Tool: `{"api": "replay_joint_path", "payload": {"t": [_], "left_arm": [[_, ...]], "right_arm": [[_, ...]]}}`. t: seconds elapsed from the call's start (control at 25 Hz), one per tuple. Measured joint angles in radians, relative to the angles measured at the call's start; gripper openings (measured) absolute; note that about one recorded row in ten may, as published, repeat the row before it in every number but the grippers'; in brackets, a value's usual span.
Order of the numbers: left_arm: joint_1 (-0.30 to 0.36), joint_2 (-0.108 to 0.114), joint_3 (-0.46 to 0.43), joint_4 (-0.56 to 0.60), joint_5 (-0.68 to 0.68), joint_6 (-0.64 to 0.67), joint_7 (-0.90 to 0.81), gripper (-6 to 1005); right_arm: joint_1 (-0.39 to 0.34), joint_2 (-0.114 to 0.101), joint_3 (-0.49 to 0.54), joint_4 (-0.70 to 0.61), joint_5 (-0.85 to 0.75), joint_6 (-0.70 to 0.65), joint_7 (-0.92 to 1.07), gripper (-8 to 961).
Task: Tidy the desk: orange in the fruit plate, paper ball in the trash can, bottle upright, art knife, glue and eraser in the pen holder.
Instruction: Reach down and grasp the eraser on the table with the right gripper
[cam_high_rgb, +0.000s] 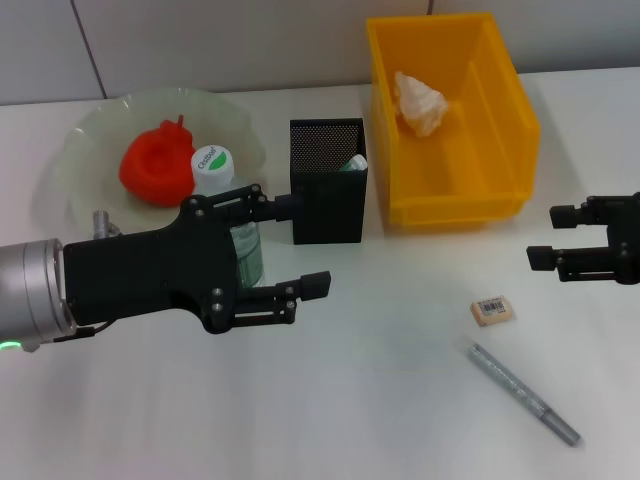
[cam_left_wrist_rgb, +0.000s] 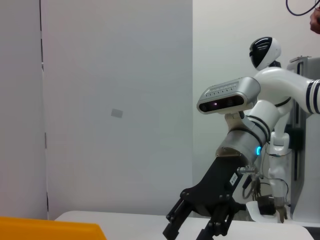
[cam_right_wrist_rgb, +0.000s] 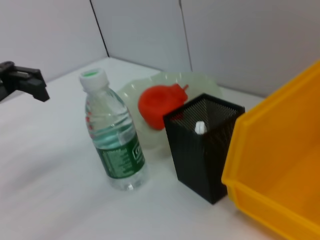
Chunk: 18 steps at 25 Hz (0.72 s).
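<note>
The bottle (cam_high_rgb: 214, 172) with a white cap and green label stands upright beside the fruit plate (cam_high_rgb: 90, 140); it is also in the right wrist view (cam_right_wrist_rgb: 113, 137). My left gripper (cam_high_rgb: 305, 245) hangs open in front of it, and its fingers (cam_right_wrist_rgb: 22, 80) are apart from the bottle. A red-orange fruit (cam_high_rgb: 157, 165) lies in the plate. The paper ball (cam_high_rgb: 420, 101) sits in the yellow bin (cam_high_rgb: 505, 150). The black mesh pen holder (cam_high_rgb: 328, 200) has a white-and-green tube (cam_high_rgb: 355, 162) in it. The eraser (cam_high_rgb: 492, 310) and the grey art knife (cam_high_rgb: 522, 392) lie on the table. My right gripper (cam_high_rgb: 548, 236) is open at the right edge, above them.
The yellow bin stands close against the pen holder's right side, at the back of the white table (cam_high_rgb: 380, 400). The left wrist view shows the right arm's gripper (cam_left_wrist_rgb: 190, 231) over the table and the bin's rim (cam_left_wrist_rgb: 50, 229).
</note>
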Motion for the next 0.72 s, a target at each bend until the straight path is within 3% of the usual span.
{"api": "replay_joint_path", "payload": {"t": [0.2, 0.44, 0.72], "left_arm": [[-0.002, -0.001, 0.002, -0.004, -0.005, -0.002, 0.0, 799], [-0.011, -0.002, 0.022, -0.007, -0.001, -0.003, 0.001, 799], [-0.018, -0.002, 0.03, -0.008, 0.0, -0.004, 0.001, 799]], "right_arm": [[0.011, 0.0, -0.027, -0.063, -0.081, 0.0, 0.126, 708], [0.066, -0.003, -0.037, -0.092, -0.228, -0.004, 0.192, 707], [0.14, -0.007, -0.118, -0.102, -0.376, -0.013, 0.27, 707]]}}
